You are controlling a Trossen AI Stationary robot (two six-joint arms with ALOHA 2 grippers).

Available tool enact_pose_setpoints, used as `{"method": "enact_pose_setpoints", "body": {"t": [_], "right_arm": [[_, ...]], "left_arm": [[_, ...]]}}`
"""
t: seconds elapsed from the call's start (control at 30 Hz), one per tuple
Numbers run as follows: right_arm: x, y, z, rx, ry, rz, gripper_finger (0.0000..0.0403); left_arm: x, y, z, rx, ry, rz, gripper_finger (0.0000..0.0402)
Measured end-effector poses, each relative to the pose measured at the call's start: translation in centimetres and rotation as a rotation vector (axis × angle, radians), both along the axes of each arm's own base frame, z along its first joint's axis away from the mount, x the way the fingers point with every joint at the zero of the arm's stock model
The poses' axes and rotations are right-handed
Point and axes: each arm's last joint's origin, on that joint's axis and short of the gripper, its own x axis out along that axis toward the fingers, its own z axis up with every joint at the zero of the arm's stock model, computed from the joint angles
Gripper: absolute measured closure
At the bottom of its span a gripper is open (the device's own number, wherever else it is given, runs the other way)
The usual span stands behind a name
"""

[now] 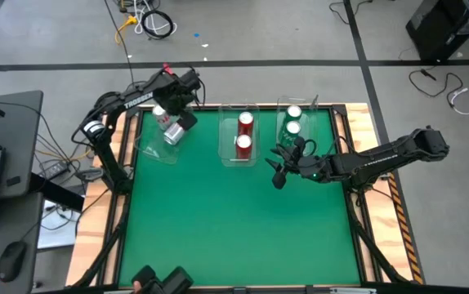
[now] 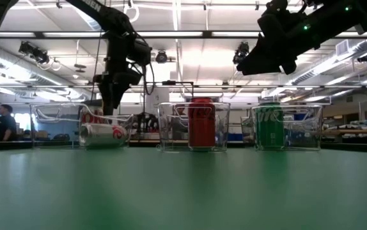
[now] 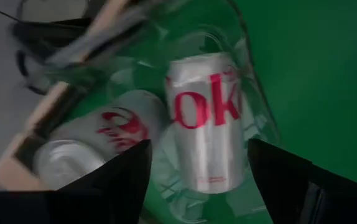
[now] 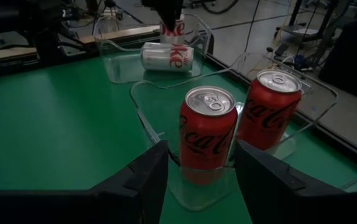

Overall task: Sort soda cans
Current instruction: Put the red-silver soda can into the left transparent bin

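Silver soda cans (image 3: 206,118) — one toppled, red lettering

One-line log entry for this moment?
left tool: open, over left bin | silver cans: one tipped | right tool: open, near red cans | green cans: binned

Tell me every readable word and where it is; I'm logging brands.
"Coca-Cola" script: near red can, far red can.
"oke": lying silver can.
"TROSSEN": left arm.
Red script on the other silver can: blurred.
Green cans: unreadable.
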Motion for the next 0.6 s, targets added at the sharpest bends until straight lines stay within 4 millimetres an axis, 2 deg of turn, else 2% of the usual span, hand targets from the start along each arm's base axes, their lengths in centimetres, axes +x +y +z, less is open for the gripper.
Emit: {"method": "enact_pose_setpoints", "body": {"t": [0.27, 0.6], "right_arm": [[0.0, 0.0, 0.0, 0.0, 0.0, 0.0, 0.021], [0.0, 0.0, 0.0, 0.0, -0.001, 0.0, 0.0215]], "left_arm": [[-0.5, -0.5, -3.6, -0.032, 0.044, -0.02, 0.0131], [-0.9, -0.7, -6.0, -0.023, 0.049, -0.036, 0.0131]]}}
